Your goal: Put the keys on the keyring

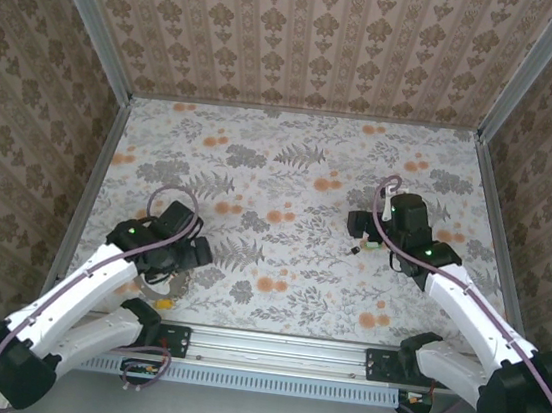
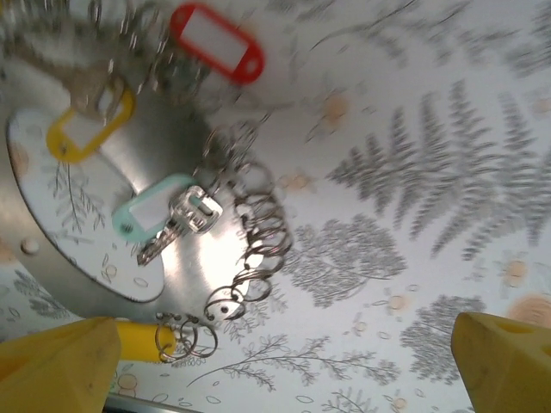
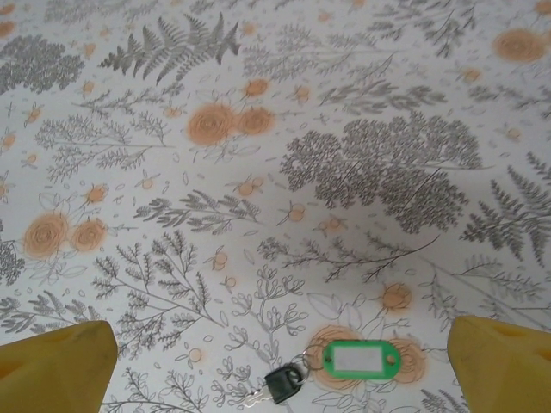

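R fingers (image 3: pixel 53 361) wide open, empty, green-tag key (image 3: pixel 360 359) btwn them; L fingers (image 2: pixel 52 366) also open, empty

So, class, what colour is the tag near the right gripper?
The tag is green, white insert; best in right wrist view.

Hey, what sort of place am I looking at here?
Probably a staged robot test booth: patterned wallpaper panels in metal framing, a floral tabletop, left arm and right arm bolted to a rail.

The flower-printed table (image 1: pixel 301 169) carries a green-tagged key (image 3: pixel 360 359) toward the right and, at the near left, a round disc (image 2: pixel 77 215) bearing red, yellow and teal tagged keys (image 2: pixel 176 219) beside linked rings (image 2: pixel 258 232).
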